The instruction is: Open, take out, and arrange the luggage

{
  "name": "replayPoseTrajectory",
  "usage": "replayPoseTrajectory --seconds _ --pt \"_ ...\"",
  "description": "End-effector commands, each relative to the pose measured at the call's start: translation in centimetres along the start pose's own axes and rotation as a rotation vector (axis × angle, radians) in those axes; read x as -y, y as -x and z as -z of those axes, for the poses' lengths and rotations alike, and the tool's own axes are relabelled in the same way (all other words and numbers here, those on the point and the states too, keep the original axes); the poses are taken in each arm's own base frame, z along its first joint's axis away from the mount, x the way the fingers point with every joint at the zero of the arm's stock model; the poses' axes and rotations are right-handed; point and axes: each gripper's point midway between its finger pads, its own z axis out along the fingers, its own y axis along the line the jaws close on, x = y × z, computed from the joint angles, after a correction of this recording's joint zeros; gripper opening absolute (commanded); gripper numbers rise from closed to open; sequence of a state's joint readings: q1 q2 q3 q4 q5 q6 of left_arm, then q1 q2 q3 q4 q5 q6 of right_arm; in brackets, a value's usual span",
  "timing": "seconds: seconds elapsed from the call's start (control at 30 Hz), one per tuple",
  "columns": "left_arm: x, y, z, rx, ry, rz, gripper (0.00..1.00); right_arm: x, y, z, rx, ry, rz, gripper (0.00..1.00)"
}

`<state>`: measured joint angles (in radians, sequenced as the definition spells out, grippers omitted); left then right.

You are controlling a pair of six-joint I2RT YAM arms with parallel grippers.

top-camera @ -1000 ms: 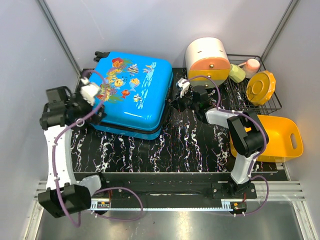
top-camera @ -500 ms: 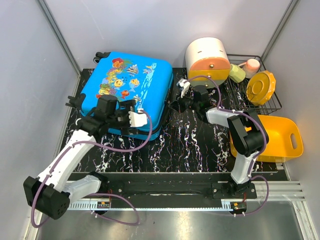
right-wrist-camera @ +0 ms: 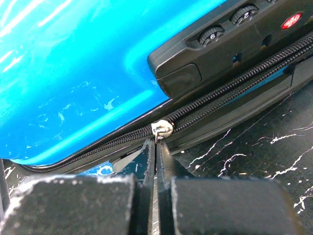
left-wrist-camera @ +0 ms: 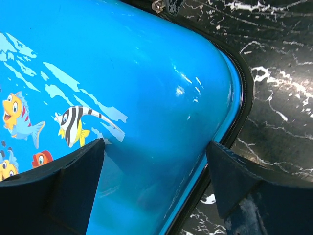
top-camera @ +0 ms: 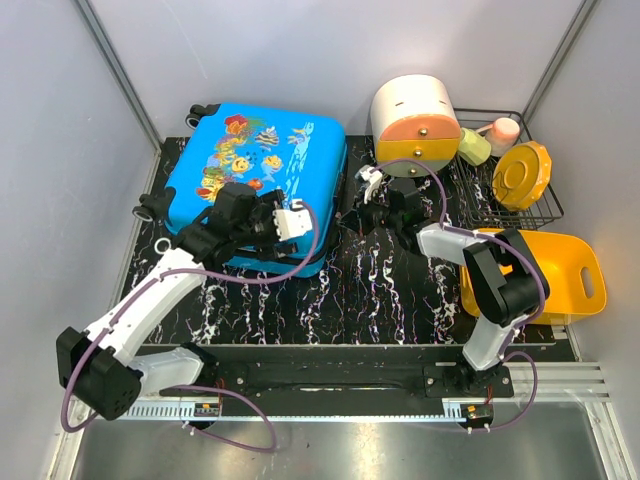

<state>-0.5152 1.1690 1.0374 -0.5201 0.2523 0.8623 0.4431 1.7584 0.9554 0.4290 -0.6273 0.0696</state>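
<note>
Right fingers (right-wrist-camera: 145, 164) clamp silver zipper pull (right-wrist-camera: 162, 129) of bright-blue fish-print hard-shell suitcase (left-wrist-camera: 146, 73) to unzip it; open left fingers (left-wrist-camera: 54, 191) straddle shell, likely bracing.

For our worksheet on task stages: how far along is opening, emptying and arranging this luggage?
Done: unzipping has begun; the luggage lies closed. In hand: the right tool is shut on the zip pull, while the open left tool hovers over its near corner. Left: finishing the unzipping, opening, taking out, arranging.

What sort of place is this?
Likely a robot lab test cell: left arm and right arm bolted to a rail, plain grey walls closing it in, luggage and yellow basin staged as props.
</note>
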Motion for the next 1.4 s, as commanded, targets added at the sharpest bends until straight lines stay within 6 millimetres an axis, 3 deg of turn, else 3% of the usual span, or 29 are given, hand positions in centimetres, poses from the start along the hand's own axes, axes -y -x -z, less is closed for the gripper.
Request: replayPoseTrajectory --seconds 0.0,0.23,0.3,0.4,0.47,0.5,0.57,0.6,0.67,0.7,0.77,0.87,0.97,1.1,1.2,1.23,1.37 --pt "-5.7 2.4 -0.7 0.076 0.211 0.17 0.79 -7.3 1.6 1.2 -0.012 0.244 -0.038 0.0" --pt "-6.9 3.3 -1.5 0.089 0.222 0.237 0.76 -11.9 0.1 1.9 -0.049 0.317 -0.062 0.0" --pt "-7.2 3.5 -1.7 0.092 0.227 0.258 0.76 -12.6 -0.2 2.2 -0.045 0.323 -0.085 0.0" --pt "-7.6 3.7 -1.1 0.106 0.234 0.303 0.79 -11.7 0.5 2.1 -0.018 0.274 -0.073 0.0" --pt "-8.2 4.8 0.5 0.158 0.216 0.336 0.91 -9.9 1.4 1.9 0.005 0.228 -0.081 0.0" --pt "-8.5 3.5 1.4 0.129 0.215 0.392 0.94 -9.3 1.8 1.9 0.01 0.218 -0.097 0.0" --pt "-10.0 3.4 4.0 0.138 0.239 0.422 0.99 -8.3 2.5 2.0 0.024 0.204 -0.101 0.0" --pt "-10.8 0.8 5.7 0.081 0.258 0.473 0.99 -8.1 2.6 2.0 0.029 0.195 -0.091 0.0" --pt "-12.3 -0.4 8.1 0.086 0.289 0.53 0.99 -8.0 3.0 2.2 0.04 0.192 -0.079 0.0" --pt "-12.6 -2.9 9.4 0.054 0.291 0.603 0.98 -8.1 3.1 2.2 0.04 0.194 -0.083 0.0" --pt "-13.5 -4.2 10.7 0.04 0.32 0.68 0.97 -8.1 3.2 2.2 0.044 0.191 -0.087 0.0" --pt "-14.8 -2.8 11.6 0.105 0.345 0.692 0.99 -7.9 3.8 2.3 0.064 0.175 -0.082 0.0" --pt "-16.0 -0.4 10.6 0.156 0.383 0.694 0.99 -8.0 4.9 2.4 0.097 0.171 -0.086 0.0" --pt "-15.5 3.4 7.0 0.121 0.401 0.649 0.99 -8.3 5.1 2.5 0.127 0.179 -0.117 0.0" --pt "-15.0 3.5 5.1 0.097 0.352 0.698 0.99 -7.9 4.6 2.3 0.123 0.167 -0.125 0.0" --pt "-14.0 3.4 4.6 0.085 0.294 0.668 0.99 -7.7 4.7 2.1 0.124 0.16 -0.122 0.0" --pt "-6.3 2.2 5.3 0.069 0.016 0.39 0.99 -7.3 5.2 1.7 0.125 0.159 -0.091 0.0"
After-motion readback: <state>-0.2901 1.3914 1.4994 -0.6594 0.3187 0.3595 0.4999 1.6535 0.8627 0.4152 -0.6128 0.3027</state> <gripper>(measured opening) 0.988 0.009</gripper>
